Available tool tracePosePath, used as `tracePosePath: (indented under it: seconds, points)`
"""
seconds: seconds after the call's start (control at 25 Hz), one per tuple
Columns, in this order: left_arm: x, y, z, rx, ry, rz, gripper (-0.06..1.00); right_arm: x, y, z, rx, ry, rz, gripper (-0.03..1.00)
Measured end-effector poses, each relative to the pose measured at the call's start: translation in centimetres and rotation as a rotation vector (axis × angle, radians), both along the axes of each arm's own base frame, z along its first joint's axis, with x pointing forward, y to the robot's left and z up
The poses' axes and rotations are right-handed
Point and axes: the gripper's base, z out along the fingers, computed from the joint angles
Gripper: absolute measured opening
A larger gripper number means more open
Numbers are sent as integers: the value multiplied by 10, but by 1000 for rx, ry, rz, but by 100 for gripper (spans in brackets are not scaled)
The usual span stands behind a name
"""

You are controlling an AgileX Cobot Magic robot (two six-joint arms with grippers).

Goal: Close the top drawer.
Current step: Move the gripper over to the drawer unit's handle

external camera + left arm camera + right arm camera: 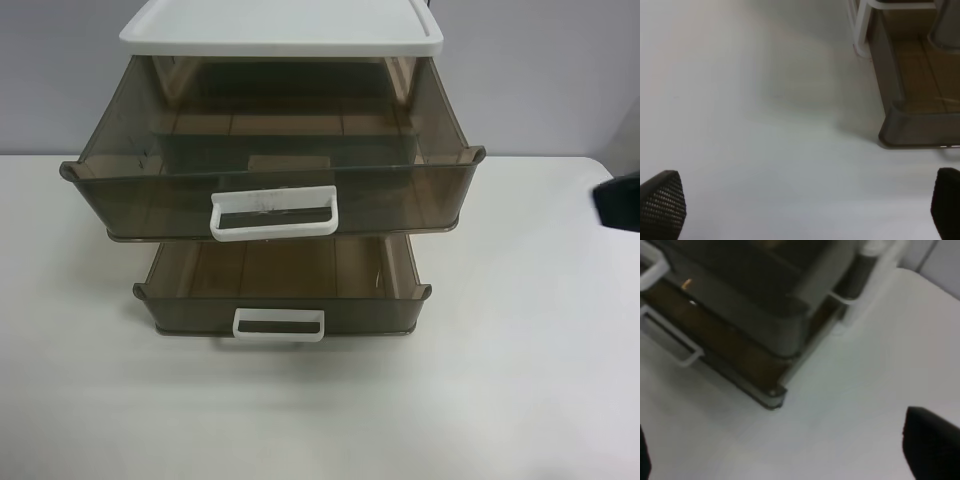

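The top drawer (pixel 270 170), smoky brown see-through plastic with a white loop handle (pixel 273 213), stands pulled far out under the white lid (pixel 285 30). It also shows in the right wrist view (pixel 745 285). Both grippers are apart from it. The right gripper (pixel 790 460) is open and empty over the table beside the drawers' front corner. The left gripper (pixel 802 210) is open and empty over the table on the other side. A dark part of the arm at the exterior high view's right (pixel 620 200) shows at the edge.
A like drawer (pixel 285 290) below the top one is also pulled out, less far, with its own white handle (pixel 279 325); its corner shows in the left wrist view (pixel 910 125). The unit stands on a white table (pixel 520 380). A grey wall is behind.
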Motion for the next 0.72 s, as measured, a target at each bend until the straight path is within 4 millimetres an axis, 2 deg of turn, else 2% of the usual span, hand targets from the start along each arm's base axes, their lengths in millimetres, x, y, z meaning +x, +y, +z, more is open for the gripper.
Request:
tracePosePath:
  seconds: [0.04,0.08,0.24,0.36,0.56,0.72]
  points:
    - [0,0,0,0,0,0,99,14,26,0,-49,38,91,99]
    - [0,0,0,0,0,0,99,19,41,1,-68,51,134,99]
    - [0,0,0,0,0,0,99,33,98,-3,-121,93,283,99]
    - [0,0,0,0,0,0,99,35,135,-8,-132,114,367,99]
    - [0,0,0,0,0,0,99,29,180,-23,-142,153,479,99]
    - [0,0,0,0,0,0,99,20,199,-34,-141,184,538,99]
